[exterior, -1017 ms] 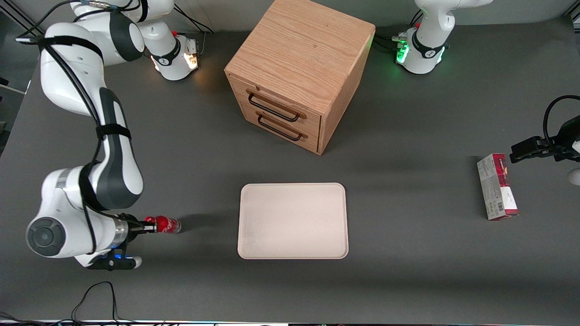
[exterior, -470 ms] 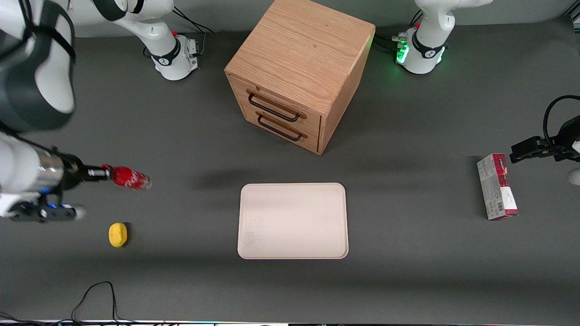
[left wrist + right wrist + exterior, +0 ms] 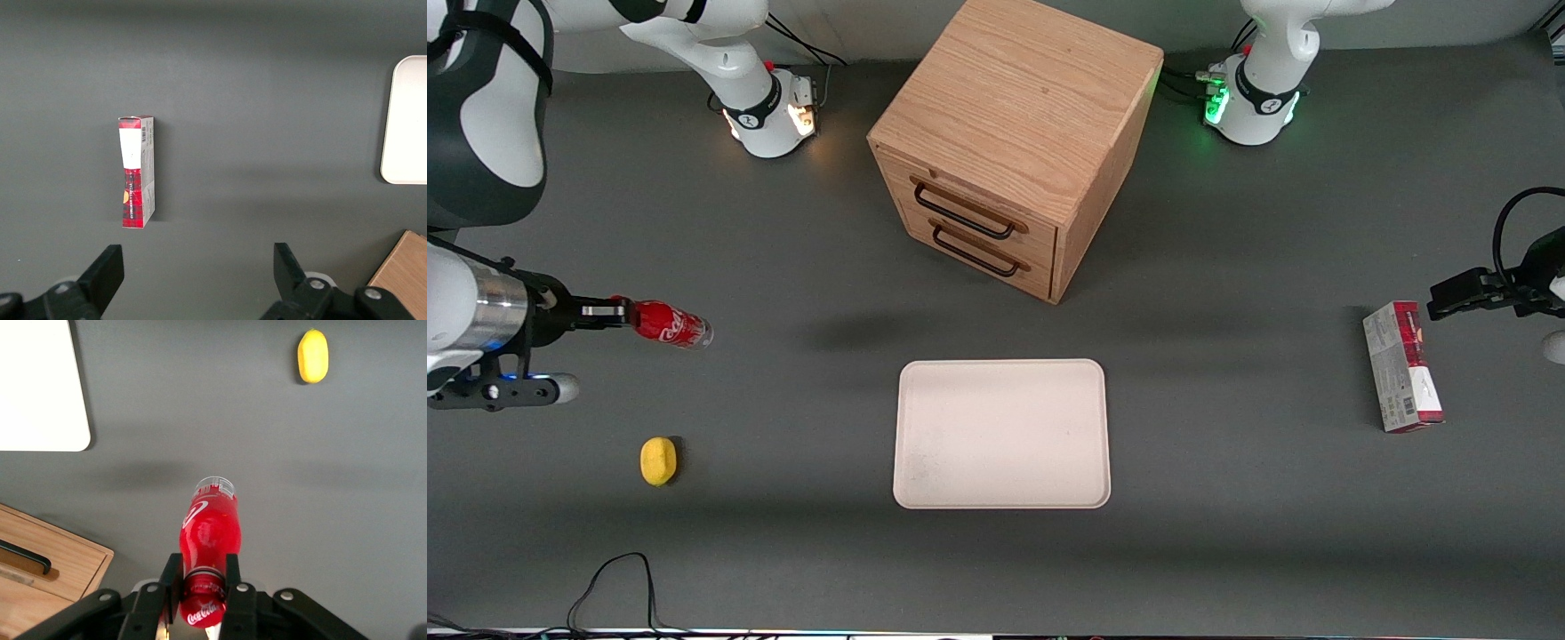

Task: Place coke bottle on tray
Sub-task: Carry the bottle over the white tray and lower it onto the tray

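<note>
gripper (image 3: pixel 617 312): raised above the tabletop (image 3: pixel 783 551) at the working arm's end, fingers (image 3: pixel 233 577) clenched on the coke bottle's neck | coke bottle (image 3: pixel 669 325): held off the tabletop, clear base pointing toward the tray | tray (image 3: pixel 1001 433): flat, nearer the front camera than the wooden drawer cabinet (image 3: pixel 1009 142), well apart from the bottle | yellow lemon-like lump (image 3: pixel 658 460): on the tabletop, nearer the front camera than the bottle

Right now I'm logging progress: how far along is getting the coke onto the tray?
Done: the pincer is shut on the coke near its cap, clear of the table. In hand: carrying it, toward the working arm's end. Left: bring it over the tray, which has nothing on it, and set it down.
</note>
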